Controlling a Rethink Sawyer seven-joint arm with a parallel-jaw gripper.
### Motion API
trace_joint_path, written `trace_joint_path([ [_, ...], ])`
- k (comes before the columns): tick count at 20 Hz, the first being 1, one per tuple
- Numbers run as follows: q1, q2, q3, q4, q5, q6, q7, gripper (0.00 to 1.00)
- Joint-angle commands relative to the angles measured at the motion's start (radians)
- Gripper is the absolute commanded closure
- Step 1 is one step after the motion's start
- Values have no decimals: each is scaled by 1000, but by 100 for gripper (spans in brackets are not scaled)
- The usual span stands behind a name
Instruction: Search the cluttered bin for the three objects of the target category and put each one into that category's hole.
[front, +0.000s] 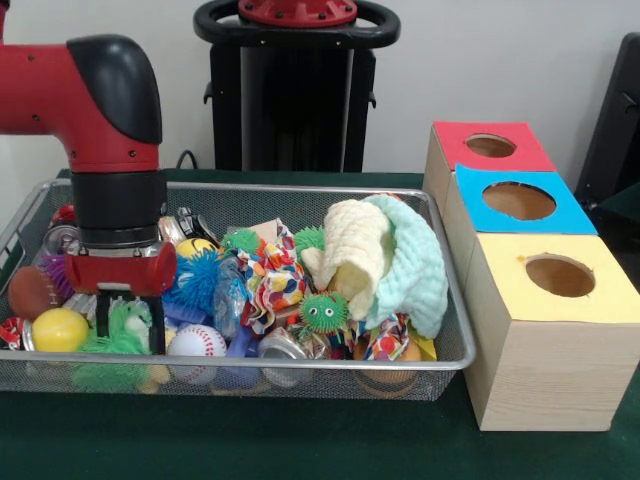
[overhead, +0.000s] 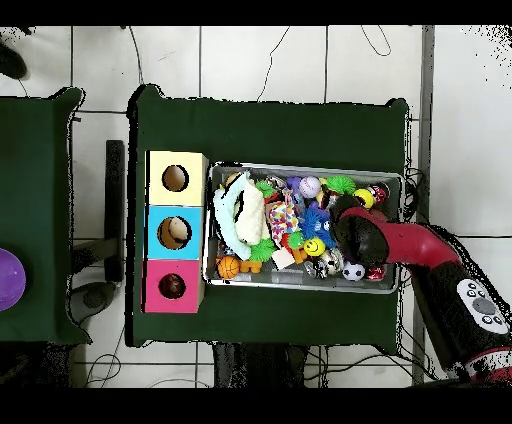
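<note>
The gripper (front: 130, 318) hung low at the wire bin's (front: 440, 360) lower-left, fingers spread astride a fuzzy green toy (front: 128, 322); best squeeze gently, lift straight, clearing the baseball (front: 197, 341).

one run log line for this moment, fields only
arm: over bin's end farthest from boxes | gripper: down in wire bin, at green fuzzy toy, grasp unclear | boxes: nothing visible in holes

arm (overhead: 420, 255) over bin (overhead: 305, 285) (right end) | boxes (overhead: 176, 230) touching bin's left side; yellow, blue, red
</note>
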Motion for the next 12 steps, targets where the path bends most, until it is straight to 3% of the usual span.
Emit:
trace_joint_path([
  [1,120,109,-132,-28,-98,-67,37,100],
  [12,199,98,-222,-66,-51,-6,33,100],
])
